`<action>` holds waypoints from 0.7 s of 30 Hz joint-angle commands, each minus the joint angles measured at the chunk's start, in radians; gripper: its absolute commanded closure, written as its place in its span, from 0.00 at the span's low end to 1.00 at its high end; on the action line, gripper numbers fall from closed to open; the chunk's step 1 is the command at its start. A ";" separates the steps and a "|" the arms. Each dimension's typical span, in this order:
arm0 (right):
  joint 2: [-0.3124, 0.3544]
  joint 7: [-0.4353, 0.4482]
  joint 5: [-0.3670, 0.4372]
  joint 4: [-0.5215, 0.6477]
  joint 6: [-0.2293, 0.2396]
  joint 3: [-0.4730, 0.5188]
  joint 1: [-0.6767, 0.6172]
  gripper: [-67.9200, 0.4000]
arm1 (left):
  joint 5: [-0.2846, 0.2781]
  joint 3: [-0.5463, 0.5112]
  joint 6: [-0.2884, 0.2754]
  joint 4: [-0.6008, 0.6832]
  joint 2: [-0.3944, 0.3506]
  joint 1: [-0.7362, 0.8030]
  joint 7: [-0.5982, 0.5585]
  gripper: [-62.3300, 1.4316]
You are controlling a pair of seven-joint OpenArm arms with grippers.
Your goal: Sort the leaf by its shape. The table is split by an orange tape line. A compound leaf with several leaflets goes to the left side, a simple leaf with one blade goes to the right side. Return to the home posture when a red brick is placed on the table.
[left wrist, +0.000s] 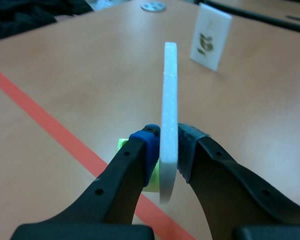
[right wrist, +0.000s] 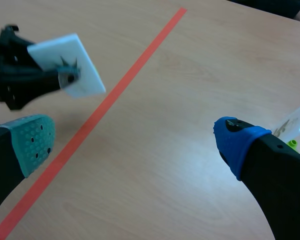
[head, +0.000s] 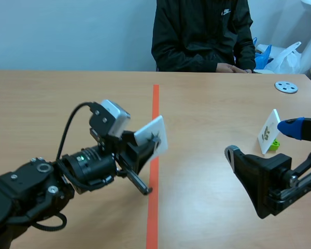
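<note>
Just left of centre in the scene view, the left gripper (head: 147,148) is clamped on a white card (head: 154,136), its blue and dark dotted pads pressing the card's two flat faces. The card is a thick, matte slab like foam board, rectangular with square-cut edges. It is tilted and held off the table over the orange tape line (head: 154,207). Its face carries a small dark, spiky print, too small to read as a leaf shape. Seen edge-on from the left wrist, a lime-green piece (left wrist: 121,144) shows just behind the blue pad.

At the lower right of the scene view, the right gripper (right wrist: 135,142) hangs wide open with nothing between its fingers. One pad is teal and dimpled, the other smooth blue.

At the right of the frame, a second white card (head: 268,132) stands in a small lime-green holder (head: 273,145). Its olive-green print shows several small blobs.

The table (head: 207,104) is smooth, pale wood-grain laminate. A flat grey disc (head: 286,86) with holes lies at the upper right. A person (head: 202,33) in a black jacket sits at the top centre.
</note>
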 commanded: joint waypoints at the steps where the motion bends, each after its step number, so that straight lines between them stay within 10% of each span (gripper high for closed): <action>1: 0.005 0.019 0.008 0.003 0.000 0.013 0.014 0.00 | -0.032 -0.040 0.004 0.031 -0.018 0.003 0.016 0.88; 21: 0.005 0.019 0.011 0.003 0.000 0.013 0.014 0.00 | -0.212 -0.511 0.166 -0.027 -0.035 -0.065 0.138 0.89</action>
